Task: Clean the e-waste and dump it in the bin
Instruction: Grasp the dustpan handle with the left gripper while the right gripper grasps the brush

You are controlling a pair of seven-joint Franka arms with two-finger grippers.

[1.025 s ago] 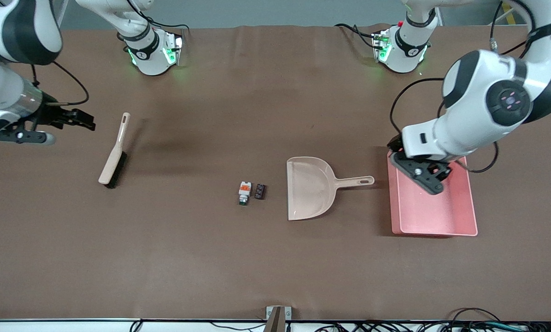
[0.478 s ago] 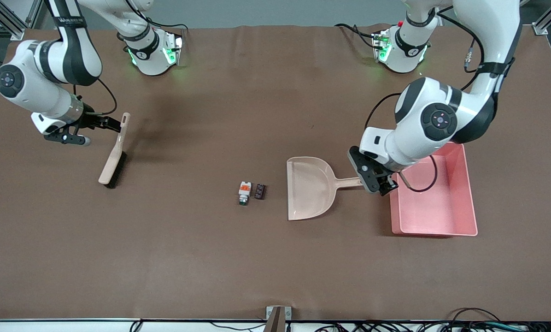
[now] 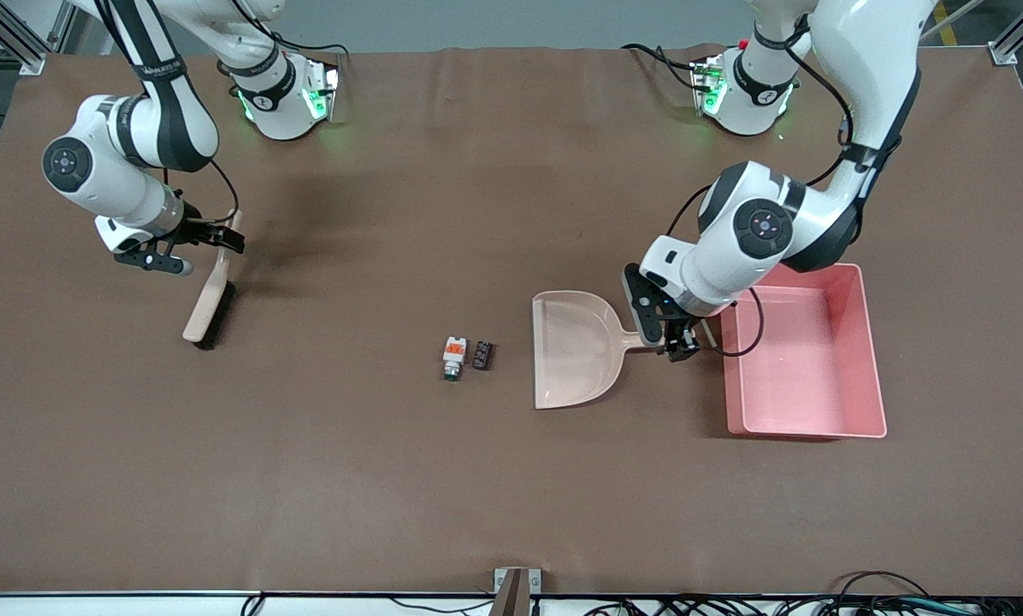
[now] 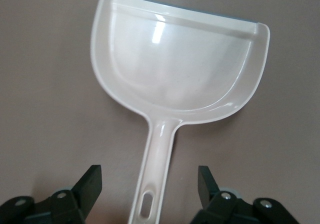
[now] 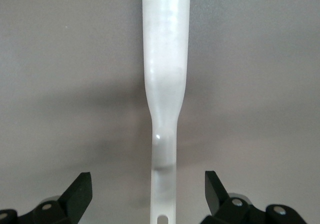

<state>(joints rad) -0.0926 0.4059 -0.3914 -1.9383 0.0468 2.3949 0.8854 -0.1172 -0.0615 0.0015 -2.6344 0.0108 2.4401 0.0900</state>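
E-waste [image 3: 467, 356]: one white-orange-green, one dark

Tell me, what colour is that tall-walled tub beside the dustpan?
The tub is pink, clearest in the front view.

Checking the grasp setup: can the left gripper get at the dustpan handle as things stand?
Probably yes. The left gripper is open above the dustpan handle, and nothing else is on or beside the handle. The bin sits close by but apart from it.

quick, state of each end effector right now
Left end effector: open, above the dustpan handle.
Right end effector: open, above the brush handle.
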